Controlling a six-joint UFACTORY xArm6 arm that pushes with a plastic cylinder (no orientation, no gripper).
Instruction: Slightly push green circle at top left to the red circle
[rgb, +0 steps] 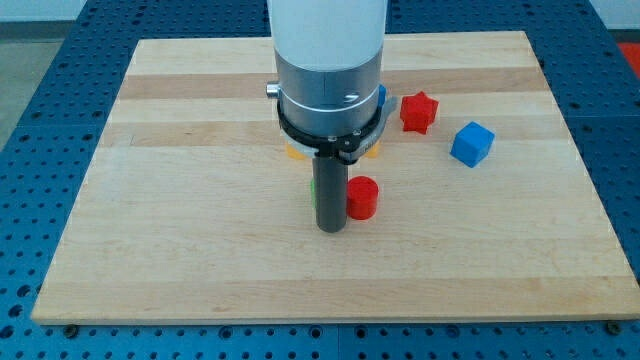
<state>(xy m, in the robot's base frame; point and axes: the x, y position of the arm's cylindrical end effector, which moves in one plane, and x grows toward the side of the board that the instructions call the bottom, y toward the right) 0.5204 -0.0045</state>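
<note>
The red circle (363, 197) lies near the middle of the wooden board (180, 240). My tip (331, 229) rests on the board just left of it, nearly touching. A sliver of green block (312, 187) shows at the rod's left edge; the rod hides most of it, so its shape is unclear. The arm's body covers the area above.
A red star (419, 112) and a blue cube (472, 143) lie at the view's right. Bits of yellow block (293, 153) and another yellow piece (371, 152) peek from under the arm, and a blue sliver (382, 96) shows at its right edge.
</note>
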